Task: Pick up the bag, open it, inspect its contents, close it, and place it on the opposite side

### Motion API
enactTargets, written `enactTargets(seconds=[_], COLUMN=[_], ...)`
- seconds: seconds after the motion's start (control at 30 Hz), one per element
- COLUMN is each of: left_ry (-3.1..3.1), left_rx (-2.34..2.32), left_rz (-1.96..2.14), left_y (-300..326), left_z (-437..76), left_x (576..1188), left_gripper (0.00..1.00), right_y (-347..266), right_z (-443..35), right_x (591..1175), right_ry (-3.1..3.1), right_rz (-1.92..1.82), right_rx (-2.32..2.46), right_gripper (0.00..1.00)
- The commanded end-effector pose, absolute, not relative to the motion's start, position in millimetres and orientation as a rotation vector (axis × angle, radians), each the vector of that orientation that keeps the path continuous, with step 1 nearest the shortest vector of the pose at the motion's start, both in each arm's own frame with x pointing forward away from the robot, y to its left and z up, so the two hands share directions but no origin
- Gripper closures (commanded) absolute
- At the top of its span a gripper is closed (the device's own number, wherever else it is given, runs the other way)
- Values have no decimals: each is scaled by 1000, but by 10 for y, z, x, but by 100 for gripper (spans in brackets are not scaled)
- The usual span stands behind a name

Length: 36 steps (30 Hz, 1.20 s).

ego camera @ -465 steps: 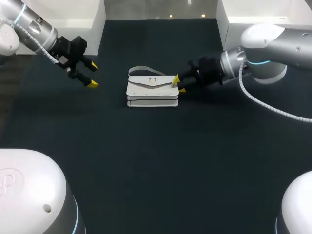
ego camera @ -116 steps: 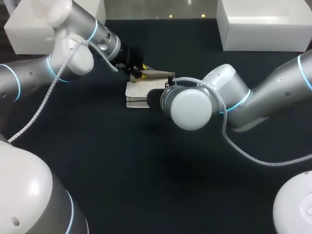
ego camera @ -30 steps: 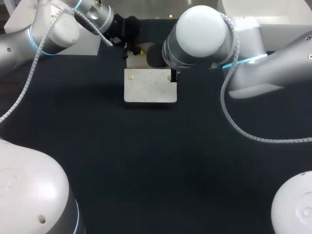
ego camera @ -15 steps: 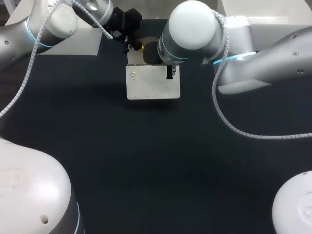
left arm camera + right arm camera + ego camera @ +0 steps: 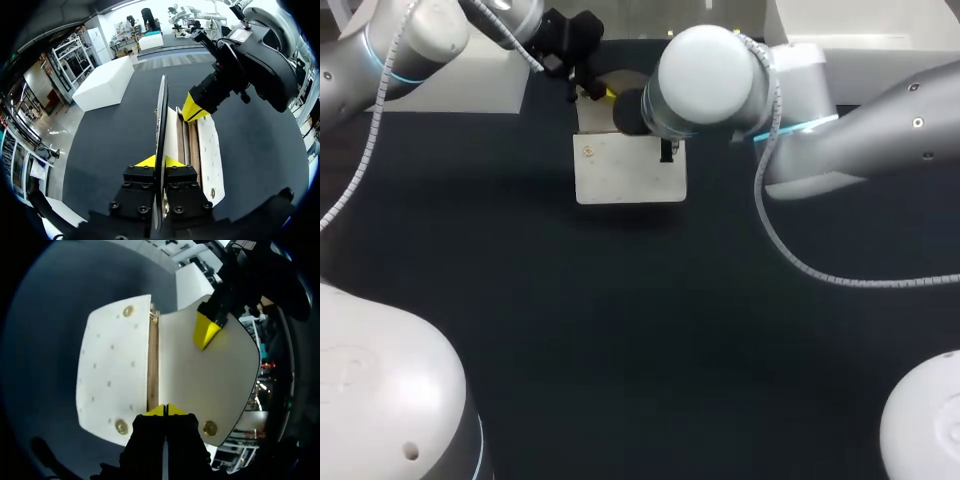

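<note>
The white bag (image 5: 630, 170) hangs above the dark table between my two arms, its studded side toward the head camera. My left gripper (image 5: 592, 92) is at the bag's far top edge. In the left wrist view it (image 5: 160, 161) is shut on the thin flap (image 5: 162, 115), seen edge-on and pulled away from the bag's body (image 5: 207, 145), whose inner layers show. My right gripper (image 5: 166, 410) is shut on the bag's edge where the body (image 5: 112, 375) meets the flap (image 5: 210, 380). In the head view the right arm's wrist (image 5: 705, 80) hides that gripper.
A white box (image 5: 470, 85) stands at the table's back left, and another white box (image 5: 880, 25) at the back right. The dark tabletop (image 5: 640, 330) stretches in front of the bag.
Both arms have shifted slightly to the left with the bag, which sits at about the same height in the head view. Both grips are unchanged.
</note>
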<state>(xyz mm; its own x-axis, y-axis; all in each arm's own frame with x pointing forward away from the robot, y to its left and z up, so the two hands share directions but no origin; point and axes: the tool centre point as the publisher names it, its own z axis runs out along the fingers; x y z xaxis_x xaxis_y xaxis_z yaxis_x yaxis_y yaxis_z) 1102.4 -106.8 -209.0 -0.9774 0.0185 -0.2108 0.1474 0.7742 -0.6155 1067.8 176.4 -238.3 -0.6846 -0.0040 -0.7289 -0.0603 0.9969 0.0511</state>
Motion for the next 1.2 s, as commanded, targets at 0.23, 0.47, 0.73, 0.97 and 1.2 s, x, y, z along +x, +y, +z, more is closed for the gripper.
enactTargets(seconds=[0.23,0.47,0.73,0.97,1.2], left_ry=[2806,2822,2860,2861,2875], left_rx=[130,102,102,134,132], left_rz=[-1022,-1061,-1136,-1126,-1145], left_y=[-1083,-1081,-1096,-1133,-1146], left_z=[-2016,-2002,-2032,-1998,-1999], left_x=[11063,11061,11025,10948,10926], left_gripper=[100,100,100,100,100], right_y=[1791,1781,1778,1787,1790], right_z=[-2539,-2640,-2737,-2734,-2836], right_x=[10649,10547,10502,10589,10609], right_ry=[2340,2360,2377,2365,2389], right_rz=[82,77,88,80,57], right_rx=[-49,-48,-38,-48,-69], right_gripper=[100,100,100,100,100])
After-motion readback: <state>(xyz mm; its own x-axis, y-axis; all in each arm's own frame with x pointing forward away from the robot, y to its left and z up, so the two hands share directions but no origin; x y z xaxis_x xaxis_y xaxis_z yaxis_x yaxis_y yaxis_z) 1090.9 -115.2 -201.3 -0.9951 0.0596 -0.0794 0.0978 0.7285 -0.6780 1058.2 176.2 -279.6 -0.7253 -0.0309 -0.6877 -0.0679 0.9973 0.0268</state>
